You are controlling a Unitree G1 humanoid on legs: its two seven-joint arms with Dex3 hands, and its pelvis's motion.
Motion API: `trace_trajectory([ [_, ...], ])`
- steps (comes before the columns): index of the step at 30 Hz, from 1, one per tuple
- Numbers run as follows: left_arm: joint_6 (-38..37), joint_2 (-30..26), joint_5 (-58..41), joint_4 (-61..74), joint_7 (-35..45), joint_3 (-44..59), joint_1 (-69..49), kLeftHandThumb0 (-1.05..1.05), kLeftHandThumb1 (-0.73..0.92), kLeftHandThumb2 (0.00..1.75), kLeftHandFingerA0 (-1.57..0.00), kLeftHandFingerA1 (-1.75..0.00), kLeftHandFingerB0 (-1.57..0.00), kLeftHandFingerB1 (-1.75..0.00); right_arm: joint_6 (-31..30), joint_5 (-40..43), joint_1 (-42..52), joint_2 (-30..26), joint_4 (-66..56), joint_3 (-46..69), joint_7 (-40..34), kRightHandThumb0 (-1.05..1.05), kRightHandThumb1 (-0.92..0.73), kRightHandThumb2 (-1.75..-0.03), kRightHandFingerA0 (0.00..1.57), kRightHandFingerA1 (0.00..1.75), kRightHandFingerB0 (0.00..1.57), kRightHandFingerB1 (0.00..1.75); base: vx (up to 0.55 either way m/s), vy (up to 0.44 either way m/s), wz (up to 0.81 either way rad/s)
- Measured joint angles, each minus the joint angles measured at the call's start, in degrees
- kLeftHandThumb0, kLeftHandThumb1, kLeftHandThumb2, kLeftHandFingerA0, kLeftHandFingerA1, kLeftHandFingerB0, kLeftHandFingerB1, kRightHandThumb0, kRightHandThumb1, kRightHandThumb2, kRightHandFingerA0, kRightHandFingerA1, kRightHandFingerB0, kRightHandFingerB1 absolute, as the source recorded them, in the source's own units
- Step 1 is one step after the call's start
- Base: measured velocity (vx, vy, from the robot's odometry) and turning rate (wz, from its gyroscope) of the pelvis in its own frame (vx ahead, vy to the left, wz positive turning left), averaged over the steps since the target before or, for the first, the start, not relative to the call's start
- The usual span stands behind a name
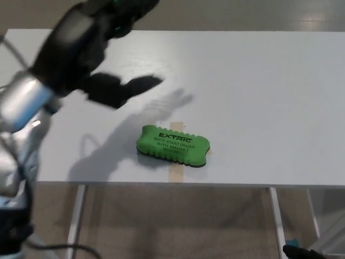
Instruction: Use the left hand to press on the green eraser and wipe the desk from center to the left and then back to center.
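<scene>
The green eraser (173, 145), printed with dark lettering, lies flat near the front edge of the white desk (259, 81), over a strip of tan tape (176, 167). My left hand (89, 51) is raised high above the desk at the upper left, close to the camera and blurred, well clear of the eraser. Its fingers are spread apart and hold nothing. Its shadow falls on the desk just left of the eraser. My right hand shows only as a dark fingertip at the bottom right corner.
The desk's front edge runs just below the eraser, with white table legs (76, 221) and the floor beneath. The dark fingertip of my right hand shows at the bottom right corner.
</scene>
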State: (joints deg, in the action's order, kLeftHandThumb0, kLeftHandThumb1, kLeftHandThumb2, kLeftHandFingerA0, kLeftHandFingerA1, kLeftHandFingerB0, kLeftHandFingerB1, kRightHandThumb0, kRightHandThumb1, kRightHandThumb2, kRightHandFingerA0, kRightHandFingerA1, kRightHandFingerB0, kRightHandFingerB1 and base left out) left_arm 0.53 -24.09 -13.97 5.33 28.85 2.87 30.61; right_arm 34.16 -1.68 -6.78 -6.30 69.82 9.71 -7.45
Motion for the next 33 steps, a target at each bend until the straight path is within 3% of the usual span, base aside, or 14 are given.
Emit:
trace_trajectory([
  [1, 0.4, -0.8, -0.8, 1.4, 0.5, 0.7, -1.4, -0.52, 0.4, 0.66, -0.29, -0.4, -0.16, -0.38, 0.0, 0.0, 0.0, 0.0, 0.0, 0.0, 0.0, -0.32, -0.63, -0.59, 0.8, 0.59, 0.74, 0.53, 0.0, 0.0, 0.0],
  [2, 0.8, -1.7, -1.7, 2.8, 1.1, 1.4, -2.9, -0.39, 0.52, 0.56, -0.48, -0.38, -0.24, -0.33, 0.0, 0.0, 0.0, 0.0, 0.0, 0.1, 0.0, -0.33, -0.63, -0.59, 0.8, 0.59, 0.74, 0.53, 0.0, 0.0, 0.0],
  [3, 1.2, -2.5, -2.7, 4.3, 1.7, 2.3, -4.7, -0.39, 0.52, 0.56, -0.48, -0.38, -0.24, -0.33, 0.0, 0.0, 0.0, 0.0, 0.0, 0.1, 0.1, -0.33, -0.63, -0.59, 0.8, 0.59, 0.74, 0.53, 0.0, 0.0, 0.0],
  [4, 1.5, -3.0, -3.4, 5.6, 2.1, 3.1, -6.1, -0.37, 0.57, 0.57, -0.58, -0.42, -0.3, -0.33, 0.0, 0.0, 0.0, 0.0, 0.0, 0.1, 0.1, -0.32, -0.63, -0.59, 0.8, 0.58, 0.74, 0.53, 0.0, 0.0, 0.0],
  [7, 2.3, -4.5, -6.2, 9.5, 3.4, 5.9, -12.0, -0.36, 0.58, 0.57, -0.63, -0.43, -0.34, -0.33, 0.0, 0.0, 0.0, 0.0, 0.1, 0.2, 0.1, -0.33, -0.63, -0.59, 0.82, 0.6, 0.74, 0.53, 0.0, 0.0, 0.0],
  [8, 2.5, -4.7, -6.9, 10.5, 3.8, 6.8, -13.7, -0.42, 0.51, 0.72, -0.66, -0.54, -0.36, -0.42, 0.0, 0.0, 0.0, 0.0, 0.1, 0.2, 0.1, -0.33, -0.63, -0.59, 0.83, 0.6, 0.74, 0.53, 0.0, 0.0, 0.0],
  [10, 3.2, -5.4, -9.4, 13.9, 5.2, 9.9, -19.9, -0.42, 0.51, 0.72, -0.66, -0.54, -0.36, -0.42, 0.0, 0.0, 0.1, 0.0, 0.1, 0.2, 0.1, -0.33, -0.63, -0.59, 0.83, 0.6, 0.74, 0.53, 0.0, 0.0, 0.0],
  [11, 3.3, -5.5, -10.3, 14.7, 5.7, 10.9, -21.9, -0.36, 0.59, 0.57, -0.76, -0.47, -0.46, -0.35, 0.0, 0.0, 0.2, 0.0, 0.2, 0.2, 0.1, -0.34, -0.62, -0.59, 0.83, 0.59, 0.75, 0.53, 0.0, 0.0, 0.0],
  [19, 4.4, -6.1, -17.0, 18.4, 12.2, 20.0, -40.0, -0.37, 0.57, 0.57, -0.82, -0.48, -0.56, -0.38, -0.1, -0.1, 1.3, 0.0, 0.8, -0.2, -0.1, -0.33, -0.63, -0.59, 0.83, 0.58, 0.74, 0.52, 0.0, 0.0, 0.0],
  [25, 4.8, -6.3, -19.2, 16.6, 17.7, 22.5, -54.4, -0.41, 0.58, 0.58, -0.79, -0.45, -0.59, -0.38, -0.6, -0.2, 3.2, -0.2, 1.7, -0.7, -0.4, -0.33, -0.63, -0.59, 0.83, 0.58, 0.74, 0.52, 0.0, 0.0, 0.0],
  [26, 4.8, -6.3, -19.2, 16.6, 17.7, 22.5, -54.4, -0.43, 0.58, 0.58, -0.67, -0.41, -0.53, -0.37, -0.6, -0.2, 3.2, -0.2, 1.7, -0.7, -0.4, -0.35, -0.63, -0.59, 0.83, 0.59, 0.73, 0.52, 0.0, 0.0, 0.0],
  [31, 2.4, -5.3, -15.5, 5.3, 17.4, 19.0, -57.8, -0.45, 0.57, 0.58, -0.62, -0.4, -0.5, -0.36, -1.2, -0.2, 4.4, -0.3, 2.0, -1.0, -0.5, -0.36, -0.64, -0.6, 0.82, 0.6, 0.72, 0.51, 0.0, 0.0, 0.0],
  [32, 1.9, -5.1, -14.7, 3.0, 16.8, 18.3, -57.5, -0.52, 0.47, 0.77, -0.51, -0.51, -0.41, -0.47, -1.2, -0.2, 4.5, -0.3, 2.0, -1.0, -0.5, -0.35, -0.64, -0.59, 0.82, 0.59, 0.71, 0.5, 0.0, 0.0, 0.0],
  [33, 1.6, -4.8, -14.0, 1.0, 16.2, 17.7, -57.1, -0.52, 0.47, 0.77, -0.51, -0.51, -0.41, -0.47, -1.2, -0.1, 4.6, -0.3, 2.0, -1.0, -0.5, -0.35, -0.64, -0.59, 0.82, 0.59, 0.71, 0.5, 0.0, 0.0, 0.0],
])
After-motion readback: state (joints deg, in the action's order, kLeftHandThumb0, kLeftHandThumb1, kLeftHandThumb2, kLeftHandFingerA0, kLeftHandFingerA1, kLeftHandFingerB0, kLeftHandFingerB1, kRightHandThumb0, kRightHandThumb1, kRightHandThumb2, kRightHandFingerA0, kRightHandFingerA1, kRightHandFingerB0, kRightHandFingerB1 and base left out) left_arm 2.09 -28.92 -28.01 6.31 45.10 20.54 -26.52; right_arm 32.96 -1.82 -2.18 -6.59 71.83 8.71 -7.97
